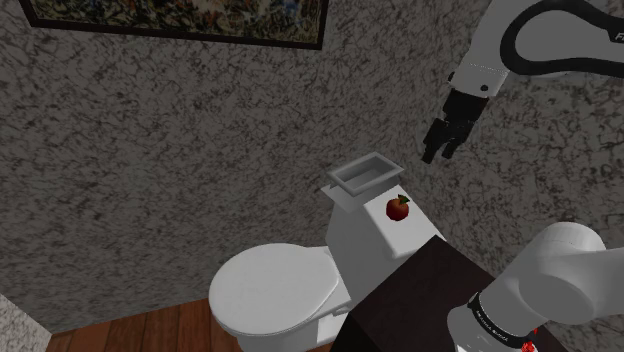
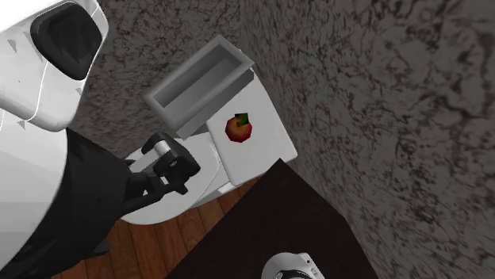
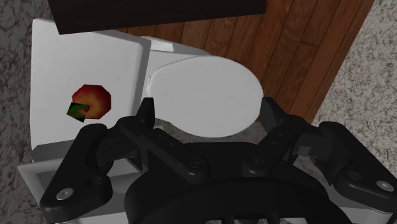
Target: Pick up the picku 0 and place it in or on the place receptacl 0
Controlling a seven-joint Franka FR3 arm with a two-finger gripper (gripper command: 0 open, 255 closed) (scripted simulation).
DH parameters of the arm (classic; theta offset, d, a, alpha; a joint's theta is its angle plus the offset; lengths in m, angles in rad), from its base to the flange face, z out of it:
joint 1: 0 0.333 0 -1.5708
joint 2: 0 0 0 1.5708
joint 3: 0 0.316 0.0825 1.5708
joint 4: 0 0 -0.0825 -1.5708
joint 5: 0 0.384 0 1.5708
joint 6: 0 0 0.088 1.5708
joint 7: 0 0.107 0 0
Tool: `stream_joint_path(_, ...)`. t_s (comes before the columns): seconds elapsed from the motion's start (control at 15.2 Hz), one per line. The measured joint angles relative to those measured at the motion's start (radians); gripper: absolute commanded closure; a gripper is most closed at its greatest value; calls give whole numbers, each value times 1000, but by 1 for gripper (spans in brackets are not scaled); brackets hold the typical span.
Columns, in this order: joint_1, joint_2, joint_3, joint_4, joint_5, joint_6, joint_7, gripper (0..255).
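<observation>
Shoulder view: one red apple (image 1: 399, 207) with a green leaf sits on the white toilet tank lid (image 1: 365, 232), toward the end nearest the dark stand (image 1: 420, 290). One grey open tray (image 1: 349, 186) stands on the same lid at its other end, near the apple but not touching it, and it is empty. The single black gripper (image 1: 437, 155) hangs in the air above the tank, fingers spread and grasping nothing. In front of the tank, the one toilet seat cover (image 1: 270, 290) is down. A wooden floor (image 1: 150, 330) lies below, and the mottled grey wall (image 1: 180, 130) carries one framed picture (image 1: 180, 20).
</observation>
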Motion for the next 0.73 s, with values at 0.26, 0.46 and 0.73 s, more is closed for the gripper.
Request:
stream_joint_path(0.26, -12, -2, -27, -53, -21, 63, -38, 0)
stream_joint_path(0.46, -32, -2, -71, -127, -54, 154, -95, 0)
stream_joint_path(0.73, -53, 48, -133, -196, -91, 297, -171, 0)
